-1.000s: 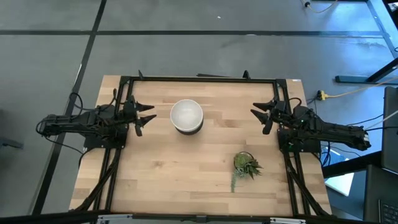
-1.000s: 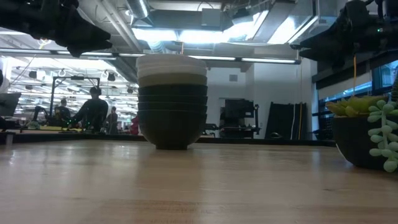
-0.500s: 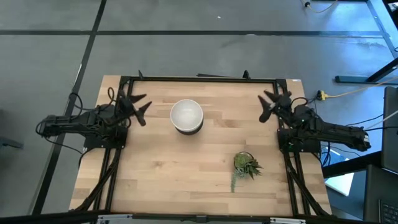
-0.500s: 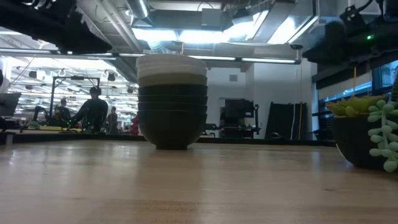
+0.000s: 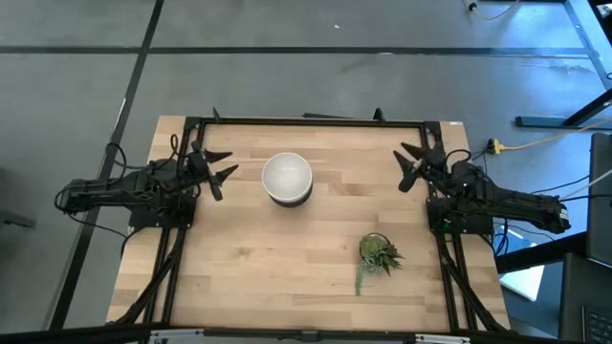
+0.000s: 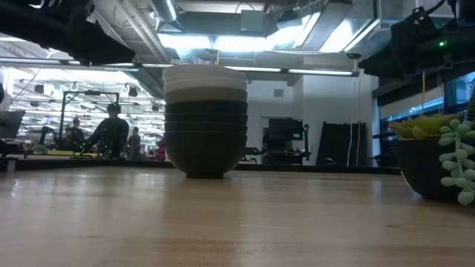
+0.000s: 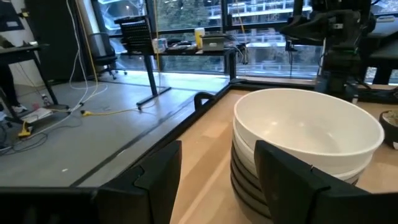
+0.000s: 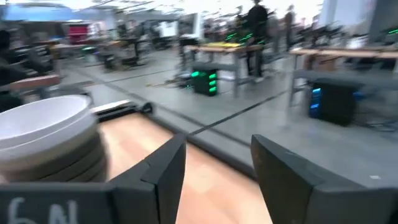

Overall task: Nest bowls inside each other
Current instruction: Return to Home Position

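High view: bench (image 5: 287,268) with the left arm (image 5: 134,191) at its left edge and the right arm (image 5: 488,201) at its right edge. Both sets of jaws are part open and empty, and have turned slightly since a second ago. The bowls (image 5: 287,178) stand as one stack, white uppermost, near the far edge, so nesting appears complete. A potted plant stands towards the right edge.

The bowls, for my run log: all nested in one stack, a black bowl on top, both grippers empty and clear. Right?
Not black: the high view shows a white bowl topping the stack. The left gripper and right gripper are empty and clear.
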### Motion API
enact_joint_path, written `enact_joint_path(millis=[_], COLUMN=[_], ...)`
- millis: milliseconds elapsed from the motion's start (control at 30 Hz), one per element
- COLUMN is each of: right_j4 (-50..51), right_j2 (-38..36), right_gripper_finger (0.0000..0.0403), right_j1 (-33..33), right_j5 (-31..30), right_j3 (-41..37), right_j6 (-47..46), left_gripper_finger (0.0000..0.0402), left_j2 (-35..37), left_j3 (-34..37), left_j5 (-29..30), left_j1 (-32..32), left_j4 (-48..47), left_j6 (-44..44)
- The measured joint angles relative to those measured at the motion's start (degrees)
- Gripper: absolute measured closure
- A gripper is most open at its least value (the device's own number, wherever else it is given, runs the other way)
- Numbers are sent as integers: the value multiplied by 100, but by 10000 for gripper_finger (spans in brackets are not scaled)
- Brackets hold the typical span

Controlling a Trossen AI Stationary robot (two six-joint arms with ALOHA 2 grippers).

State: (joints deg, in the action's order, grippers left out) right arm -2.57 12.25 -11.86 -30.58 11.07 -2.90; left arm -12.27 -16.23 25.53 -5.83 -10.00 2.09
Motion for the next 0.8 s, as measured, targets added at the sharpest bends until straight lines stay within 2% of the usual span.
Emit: enact_joint_path(millis=[167, 300, 800], right_j4=[272, 314, 328], right_j2=[0, 0, 0], right_gripper_finger=[219, 219, 219], right_j1=[2, 2, 2], right_j5=[665, 668, 669], right_j3=[0, 0, 0], right_j6=[-253, 19, 26], left_gripper_finger=[205, 205, 205], left_j2=[1, 0, 0], left_j3=[0, 0, 0], left_j5=[-19, -17, -16], left_j1=[-1, -2, -2], left_j4=[2, 4, 6], left_j6=[-1, -2, 0])
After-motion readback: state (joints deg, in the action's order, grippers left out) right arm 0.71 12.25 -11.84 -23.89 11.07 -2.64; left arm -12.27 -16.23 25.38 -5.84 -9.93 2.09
